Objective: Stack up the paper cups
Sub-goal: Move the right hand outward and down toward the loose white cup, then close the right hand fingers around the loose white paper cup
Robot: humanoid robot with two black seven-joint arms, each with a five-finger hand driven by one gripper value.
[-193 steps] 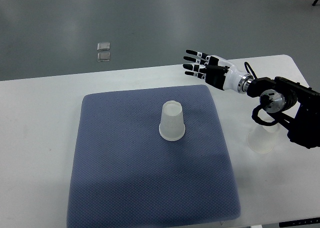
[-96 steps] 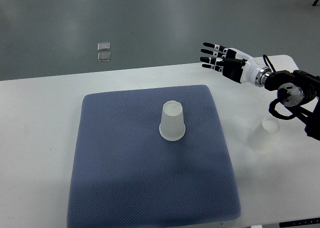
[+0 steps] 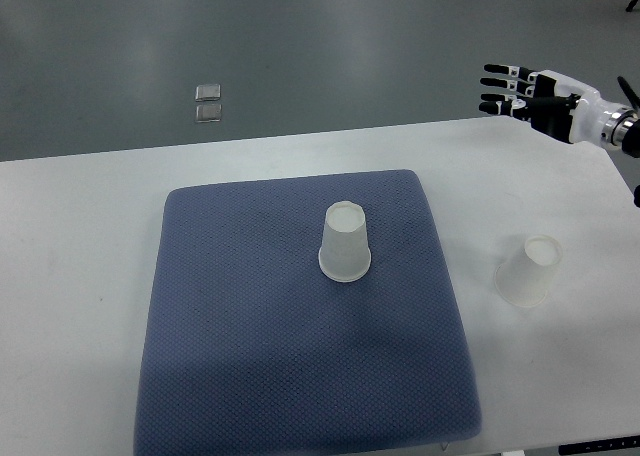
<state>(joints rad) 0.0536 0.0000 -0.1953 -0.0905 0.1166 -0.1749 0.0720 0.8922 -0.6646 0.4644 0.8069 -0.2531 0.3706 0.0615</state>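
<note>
On the blue-grey mat (image 3: 250,356) an upturned paper cup (image 3: 345,241) stands by itself near the middle, and to its right a second paper cup (image 3: 528,270) sits mouth-down on the bare white table (image 3: 80,276), well apart from the first. At the far right edge the right hand (image 3: 535,94) hangs with fingers spread, holding nothing. I'd say no stacking is done yet.

Colours on the table
White cups (image 3: 345,243) (image 3: 530,270), blue dimpled mat (image 3: 300,346), white table (image 3: 70,276), black-and-white right hand (image 3: 530,94).
</note>
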